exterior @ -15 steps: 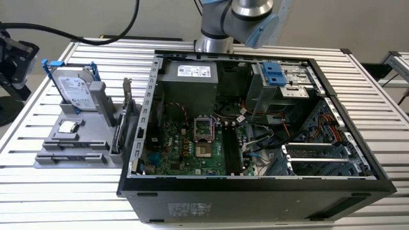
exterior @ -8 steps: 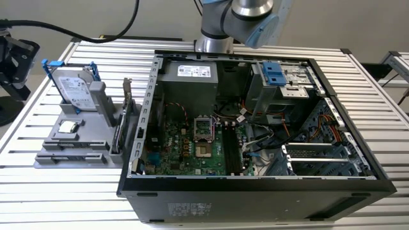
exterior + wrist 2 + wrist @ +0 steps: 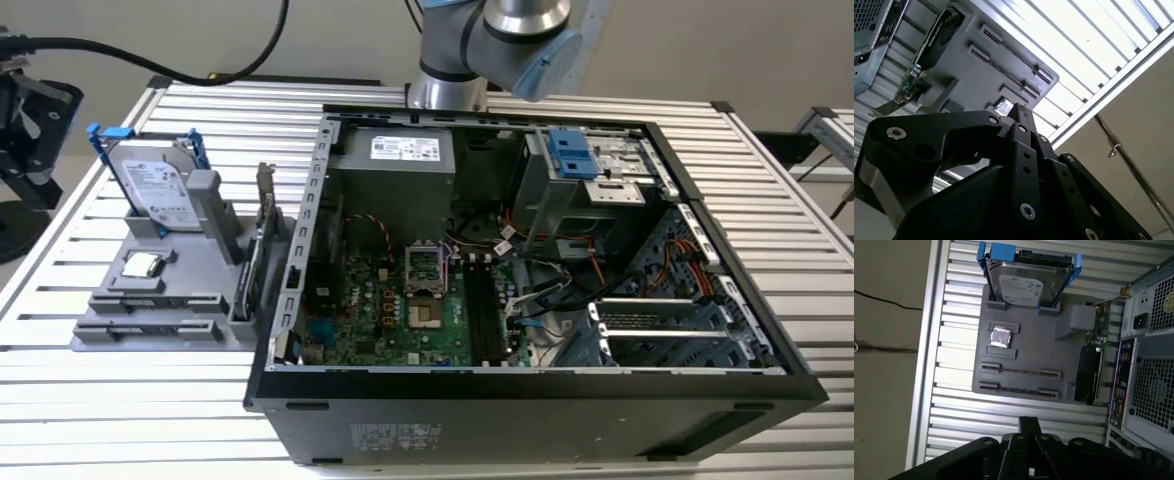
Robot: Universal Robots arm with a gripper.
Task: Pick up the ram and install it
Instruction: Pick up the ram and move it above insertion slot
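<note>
Slatted aluminium forms the table (image 3: pixel 160 400), on which an open computer case (image 3: pixel 534 410) is laid on its side, its boards exposed. The robot arm (image 3: pixel 521 30) is seen at the table's far edge, behind the case. Toward the exterior view's left edge of the table, a grey holder (image 3: pixel 1029 350) is set beside the case. A hard drive (image 3: pixel 1026 285) in blue brackets is propped at one end of the holder, and a graphics card (image 3: pixel 1088 375) is stood along the side nearest the case. The gripper (image 3: pixel 1029 424) is held high above the holder's slotted end, jaws pressed together with nothing between them. The ram (image 3: pixel 1019 371) is seated on edge in the long slot nearer the processor (image 3: pixel 1000 336).
</note>
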